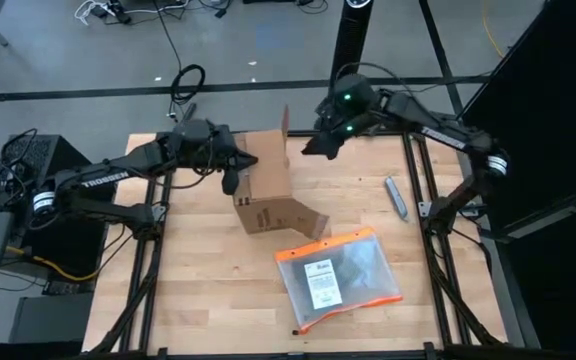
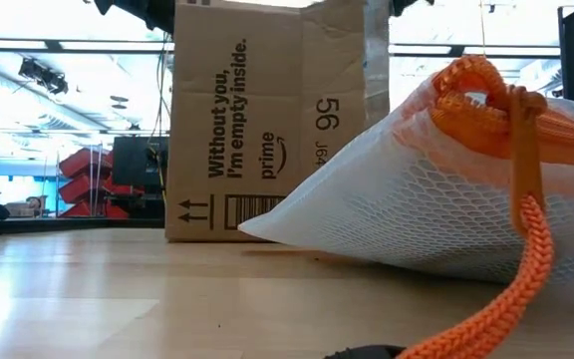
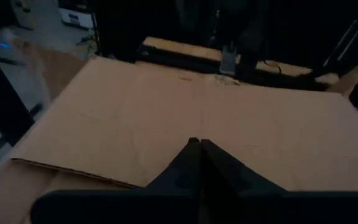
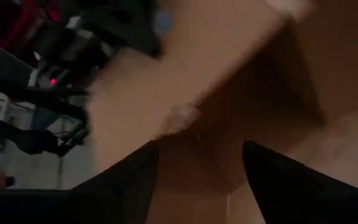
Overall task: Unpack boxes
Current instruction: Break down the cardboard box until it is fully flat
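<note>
1. Nearest on the desk (image 1: 198, 300) lies a flat clear pouch with orange edging (image 1: 338, 276), its orange cord trailing toward the near edge. It is already out, and it takes up the near-right part of the planks.

2. The near-left planks look bare, so that seems the roomiest place to drag or tip anything.

3. Mid-desk stands the cardboard box (image 1: 265, 185), flaps open, one long flap splayed toward the pouch and another standing up on the far side. From the level view it sits upright on its base. I judge it light and likely near empty: stiff along the corrugated walls, floppy at the flaps, and quick to skid or tip if shoved.

4. Best hold, I'd say, is a wall rim or a flap edge, pinched thin.

5. The left claw (image 3: 199, 149) is at the box's left side, fingers pressed together over a broad cardboard panel; I can't tell if any card is caught between them.

6. The right claw (image 4: 199, 163) hovers at the far-right corner, spread, looking into the box.

7. A small grey pen-like tool (image 1: 397, 198) lies right of the box, near the frame rail.
</note>
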Motion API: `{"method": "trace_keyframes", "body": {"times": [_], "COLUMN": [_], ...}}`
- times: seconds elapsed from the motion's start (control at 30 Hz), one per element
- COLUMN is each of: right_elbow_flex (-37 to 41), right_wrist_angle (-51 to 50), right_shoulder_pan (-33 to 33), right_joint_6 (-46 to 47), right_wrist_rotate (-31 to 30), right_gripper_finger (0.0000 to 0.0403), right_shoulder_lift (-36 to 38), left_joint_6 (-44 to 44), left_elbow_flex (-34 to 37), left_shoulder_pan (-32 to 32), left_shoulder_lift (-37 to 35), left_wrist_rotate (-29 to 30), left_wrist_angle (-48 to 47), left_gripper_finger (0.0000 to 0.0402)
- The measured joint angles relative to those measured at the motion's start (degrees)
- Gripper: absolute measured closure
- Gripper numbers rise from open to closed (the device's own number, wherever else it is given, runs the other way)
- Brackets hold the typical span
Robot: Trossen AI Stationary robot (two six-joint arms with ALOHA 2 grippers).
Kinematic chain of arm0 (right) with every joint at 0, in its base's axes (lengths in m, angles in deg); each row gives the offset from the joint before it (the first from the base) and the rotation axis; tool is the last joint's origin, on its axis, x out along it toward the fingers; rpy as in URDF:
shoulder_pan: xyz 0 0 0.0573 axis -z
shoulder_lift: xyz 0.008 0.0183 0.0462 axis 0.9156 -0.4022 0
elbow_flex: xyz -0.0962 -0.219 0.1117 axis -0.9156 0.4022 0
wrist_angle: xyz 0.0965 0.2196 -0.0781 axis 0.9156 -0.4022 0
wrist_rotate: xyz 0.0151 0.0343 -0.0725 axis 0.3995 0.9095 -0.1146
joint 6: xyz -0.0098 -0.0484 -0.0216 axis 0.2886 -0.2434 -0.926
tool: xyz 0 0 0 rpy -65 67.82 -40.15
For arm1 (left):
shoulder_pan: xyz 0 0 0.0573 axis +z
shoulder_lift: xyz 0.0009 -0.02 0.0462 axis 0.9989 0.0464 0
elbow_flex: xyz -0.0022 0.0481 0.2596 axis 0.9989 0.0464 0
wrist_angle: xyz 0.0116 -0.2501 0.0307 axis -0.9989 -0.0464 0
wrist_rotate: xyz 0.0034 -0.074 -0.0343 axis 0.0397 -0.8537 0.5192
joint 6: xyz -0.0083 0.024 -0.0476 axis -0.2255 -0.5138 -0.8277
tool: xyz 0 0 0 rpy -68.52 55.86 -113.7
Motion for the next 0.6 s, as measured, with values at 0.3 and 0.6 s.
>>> {"method": "trace_keyframes", "body": {"times": [0.3, 0.6], "right_elbow_flex": [0.0, 3.57], "right_wrist_angle": [-11.45, -13.19], "right_shoulder_pan": [-3.55, -9.9], "right_joint_6": [-11.04, -6.56], "right_wrist_rotate": [-5.71, -14.45], "right_gripper_finger": [0.0217, 0.0286], "right_shoulder_lift": [3.27, 3.69], "left_joint_6": [-0.87, -14.71], "left_elbow_flex": [-14.0, -11.82], "left_shoulder_pan": [0.08, -4.62], "left_shoulder_lift": [-2.14, -2.26], "left_wrist_rotate": [7.16, 12.07], "left_wrist_angle": [-16.25, -37.25], "left_gripper_finger": [0.0401, 0.0401]}}
